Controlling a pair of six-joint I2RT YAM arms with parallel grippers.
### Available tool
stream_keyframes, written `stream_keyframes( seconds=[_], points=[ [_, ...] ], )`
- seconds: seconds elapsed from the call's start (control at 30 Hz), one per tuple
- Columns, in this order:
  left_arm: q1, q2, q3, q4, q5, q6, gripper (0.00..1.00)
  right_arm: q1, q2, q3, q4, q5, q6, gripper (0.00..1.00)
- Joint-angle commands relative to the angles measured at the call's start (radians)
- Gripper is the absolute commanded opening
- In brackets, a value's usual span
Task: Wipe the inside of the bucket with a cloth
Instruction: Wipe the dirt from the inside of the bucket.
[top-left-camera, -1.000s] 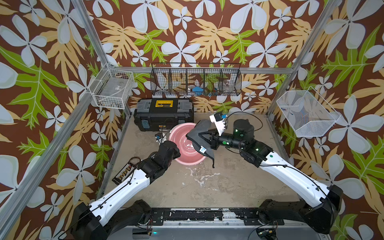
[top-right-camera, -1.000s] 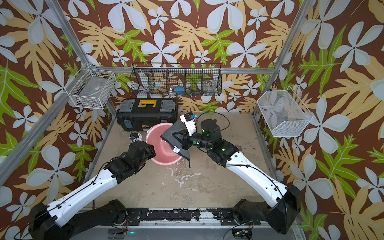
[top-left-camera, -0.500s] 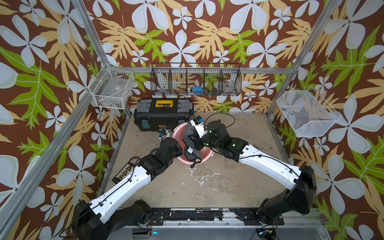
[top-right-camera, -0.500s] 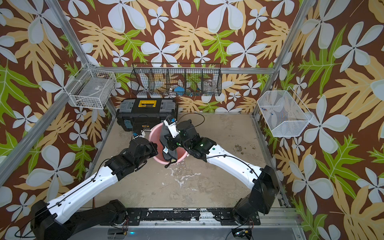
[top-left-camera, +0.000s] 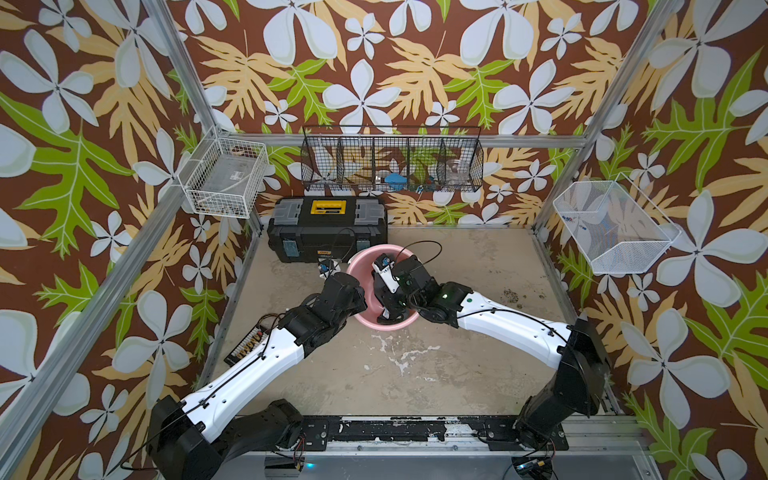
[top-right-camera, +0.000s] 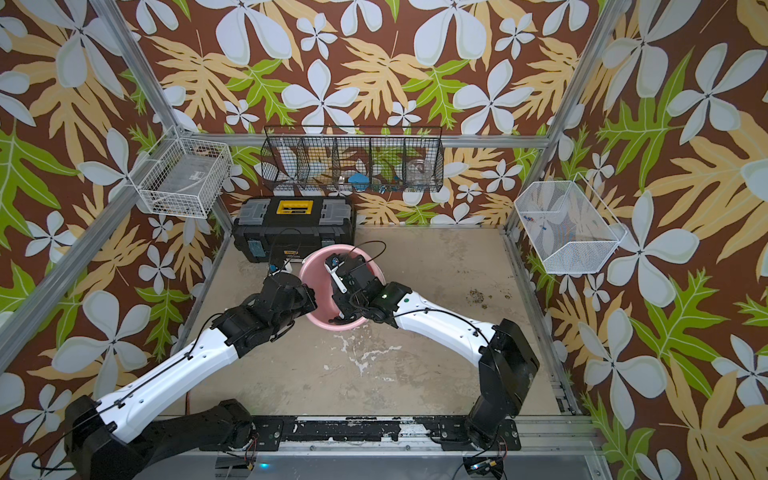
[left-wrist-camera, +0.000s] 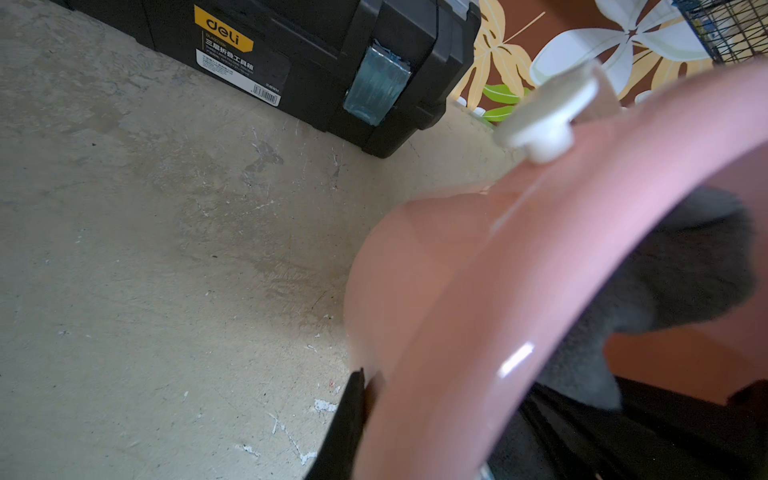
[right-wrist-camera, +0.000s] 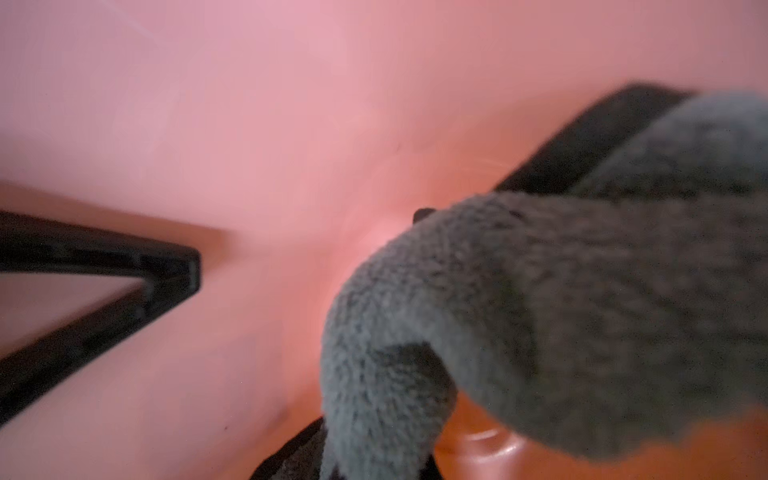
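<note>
Now, bucket (left-wrist-camera: 436, 291): likely light, slick; left fingers (left-wrist-camera: 347, 419) clamp rim.
cloth (right-wrist-camera: 582, 311): soft, limp; right fingers (right-wrist-camera: 166, 270) closed on it.

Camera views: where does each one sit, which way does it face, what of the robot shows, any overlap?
Top views: high over the base end, looking down on the table; left arm, right arm, bucket, toolbox show in both.
Left wrist: outside the bucket, facing the toolbox; left jaws clamped over the rim.
Right wrist: inside the bucket, facing its wall; cloth fills the foreground, right jaws mostly hidden.
Shared: both wrist views show bucket and cloth.
</note>
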Motion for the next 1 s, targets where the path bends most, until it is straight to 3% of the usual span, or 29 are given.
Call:
stream_keyframes(
  seconds=[0.0,0.67,0.97],
  points=[
    [-0.006,0.001,-0.013,0.045,-0.039,-0.007,0.00,0.003,0.049,0.037,-0.103,0.033,-0.001,0.00],
    [-0.061,-0.044,-0.109,0.177,0.026,-0.031,0.00,0.029,0.379,0.352,-0.313,0.012,0.189,0.00],
    [-0.070,-0.056,-0.161,0.193,0.008,-0.076,0.00,0.030,0.302,0.193,-0.090,-0.314,0.353,0.00]
  ],
)
